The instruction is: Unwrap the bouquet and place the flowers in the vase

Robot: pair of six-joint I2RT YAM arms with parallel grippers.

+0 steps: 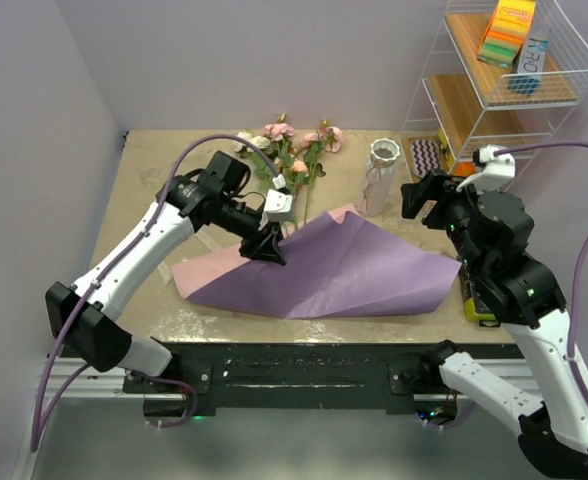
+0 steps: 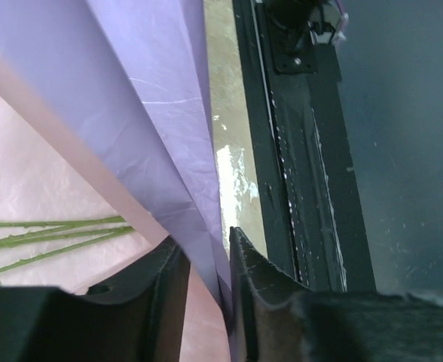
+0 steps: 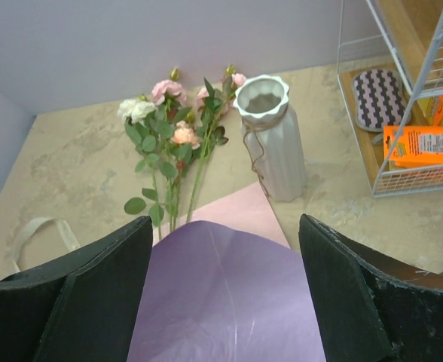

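- Lilac paper sheet point(image 1: 344, 270): covers centre and lower right of tabletop point(image 1: 164, 165); fold raised at left tool point(image 1: 267, 250), upper-left edge.
- Flowers point(image 1: 296, 152): loose, upper centre, stem ends on sheet behind fold.
- Vase point(image 1: 379, 175): upright just right of flowers; mouth unobstructed from above.
- Wire rack point(image 1: 504, 85): blocks upper right.
- Right tool point(image 1: 424, 200): between vase and rack, narrowing gap.
- Bare tabletop: upper left corner.
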